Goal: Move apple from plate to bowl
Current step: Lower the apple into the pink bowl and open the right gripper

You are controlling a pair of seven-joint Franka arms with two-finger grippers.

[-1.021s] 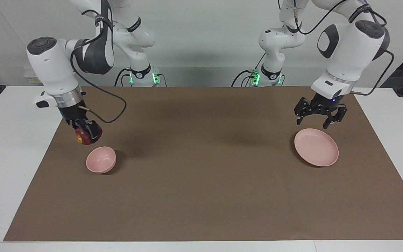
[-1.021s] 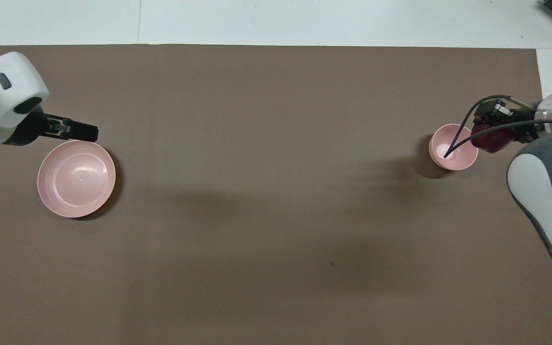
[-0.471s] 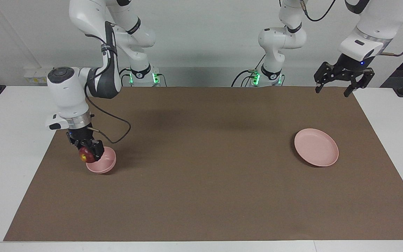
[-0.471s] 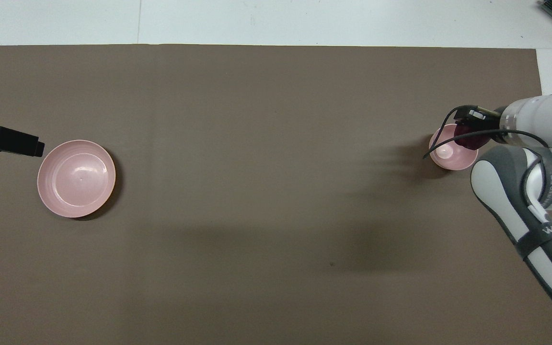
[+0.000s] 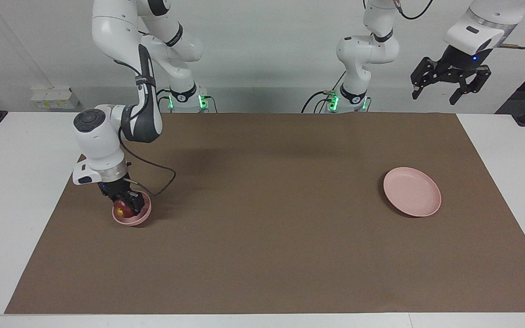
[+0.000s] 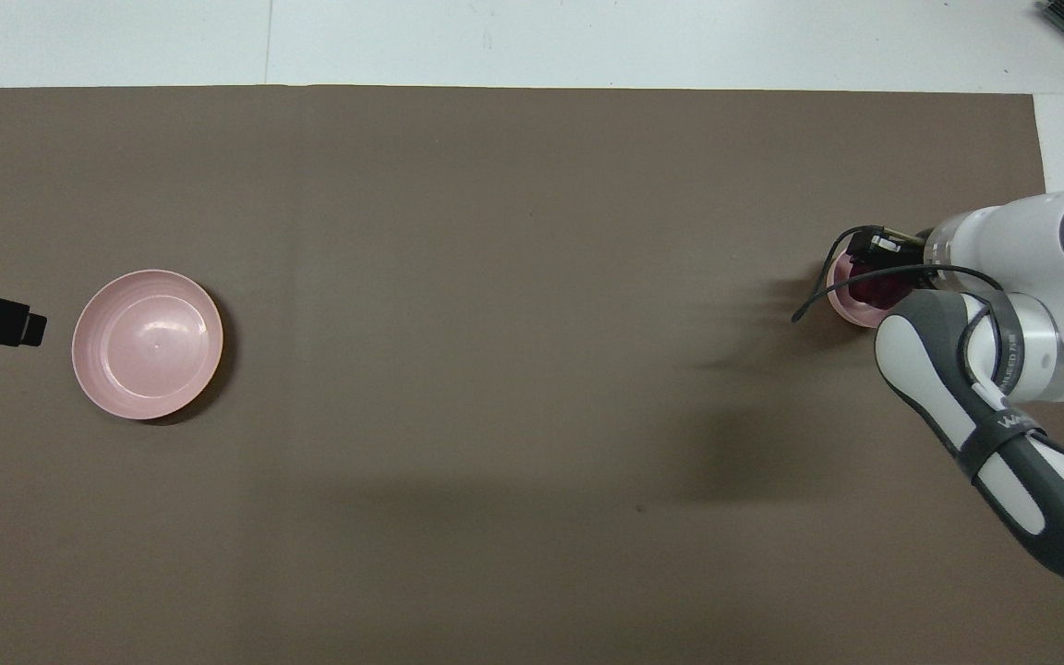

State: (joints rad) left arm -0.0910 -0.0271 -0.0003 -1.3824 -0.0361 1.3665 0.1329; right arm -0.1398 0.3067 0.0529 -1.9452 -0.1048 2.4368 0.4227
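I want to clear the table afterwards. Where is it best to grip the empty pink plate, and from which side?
Probably the plate at its low rim, from above: it lies flat on the mat, nothing is on it, and only the raised edge offers a claw any hold.

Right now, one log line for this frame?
stage: placing | right gripper: shut on apple, down in bowl | left gripper: open, raised, waiting | plate: bare
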